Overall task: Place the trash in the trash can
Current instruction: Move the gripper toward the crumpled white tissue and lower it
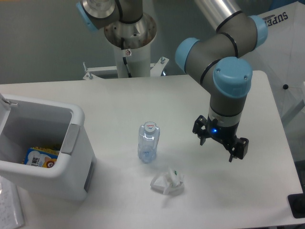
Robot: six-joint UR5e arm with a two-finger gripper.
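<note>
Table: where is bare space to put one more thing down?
Bare table runs from the trash can back to the robot base. Another patch lies right of the end effector. It is crowded around the bottle and wrapper.

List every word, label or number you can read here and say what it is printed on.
"SUPE", cut off by the frame edge: on the white sheet at the top right, behind the arm.
Yellow and blue packet inside the trash can: printing too blurred to read.
Water bottle: red mark on its cap, too small to read.
Wrapper wad: no legible text.
</note>
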